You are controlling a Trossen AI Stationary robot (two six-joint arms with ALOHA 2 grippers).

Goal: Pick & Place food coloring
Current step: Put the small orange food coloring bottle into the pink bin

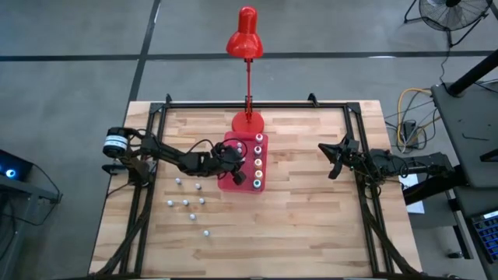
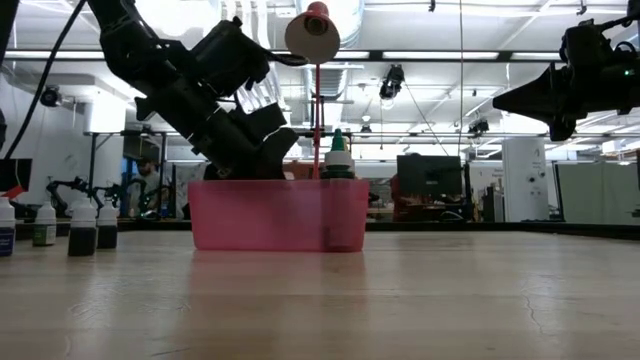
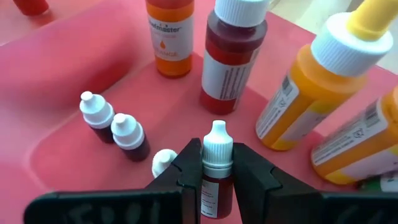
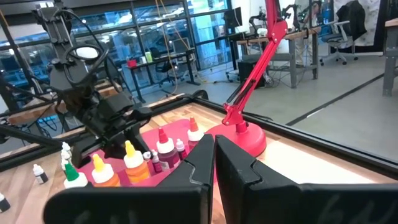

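You've got a red tray [image 1: 231, 183] on a pale wood table [image 1: 296, 225] with a black frame [image 1: 257, 104]. A bright red lamp [image 1: 246, 40] stands behind it. In your left wrist view, dark black fingers [image 3: 186, 180] flank a small bottle [image 3: 217, 171]: white cap, dark red liquid, white label with print. Two more small bottles [image 3: 113, 126] show white caps over near-black red. The bigger ones: an orange bottle [image 3: 168, 34], a deep red bottle [image 3: 232, 53] with a white cap, a yellow-orange bottle [image 3: 317, 81] with a white collar and yellow tip. Both arms are black.
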